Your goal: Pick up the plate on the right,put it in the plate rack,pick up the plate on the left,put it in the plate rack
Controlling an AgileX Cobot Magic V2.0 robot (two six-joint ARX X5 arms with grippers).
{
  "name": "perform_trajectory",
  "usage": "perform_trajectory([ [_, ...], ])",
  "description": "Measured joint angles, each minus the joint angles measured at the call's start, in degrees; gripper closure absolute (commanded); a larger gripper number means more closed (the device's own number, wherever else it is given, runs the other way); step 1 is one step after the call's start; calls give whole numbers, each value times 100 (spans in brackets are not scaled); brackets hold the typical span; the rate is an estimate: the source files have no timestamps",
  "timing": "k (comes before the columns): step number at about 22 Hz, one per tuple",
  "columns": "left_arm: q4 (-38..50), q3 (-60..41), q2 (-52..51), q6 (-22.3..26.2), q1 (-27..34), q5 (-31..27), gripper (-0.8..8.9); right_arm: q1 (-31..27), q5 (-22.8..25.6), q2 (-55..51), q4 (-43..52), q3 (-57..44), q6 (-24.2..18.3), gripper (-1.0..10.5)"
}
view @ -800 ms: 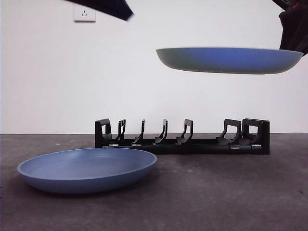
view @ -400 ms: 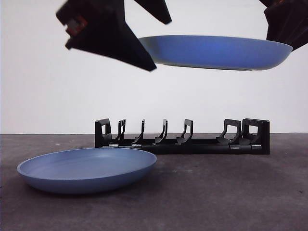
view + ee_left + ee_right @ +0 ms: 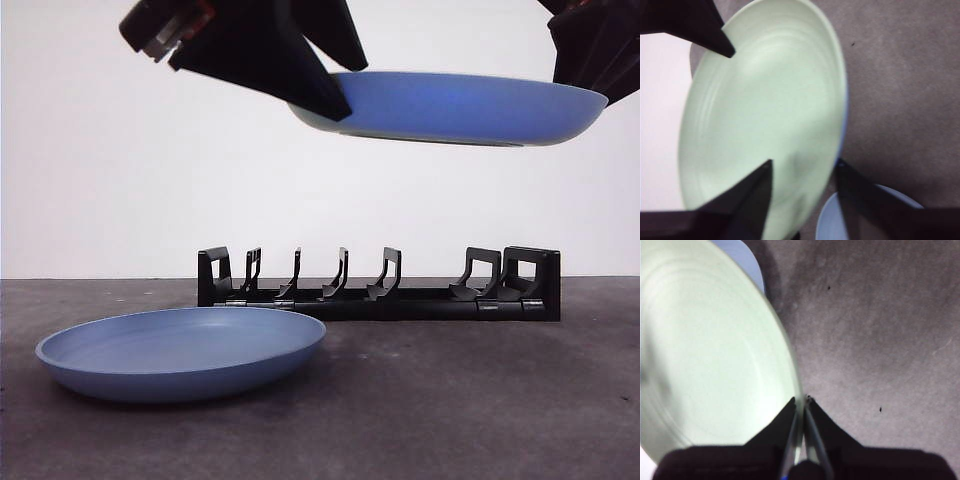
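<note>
Nearest, toward the counter's (image 3: 450,400) front left corner, the left plate (image 3: 180,352) lies flat and untouched, so its pick is still to come. Behind it, near the middle of the counter toward the back edge, the plate rack (image 3: 378,285) stands with every prong bare; nothing has been racked yet. High above the rack the right plate (image 3: 455,107) hangs level in the air. The right claw (image 3: 801,410) is clamped tight on its rim. The left claw (image 3: 802,172) is closing, about half open, at the opposite rim, its jaws straddling the edge without pinching it. By my reading, the first pick is done, and tilting and slotting that plate remain.
</note>
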Motion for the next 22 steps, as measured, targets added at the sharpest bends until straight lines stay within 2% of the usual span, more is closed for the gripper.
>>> perform_trajectory([
  [10,-479,-2,20,122,-144,96,822,31,-37,-2,35,9,-4,958],
  [15,-514,-2,20,-28,-144,96,822,33,-63,-2,39,9,-4,934],
  [16,-527,-2,20,-59,-144,98,822,33,-72,-4,44,9,-2,901],
  [20,-595,-2,22,-208,-197,111,822,31,-111,-13,173,33,9,557],
  [22,-660,-2,22,-289,-216,114,822,28,-114,-22,175,83,17,528],
])
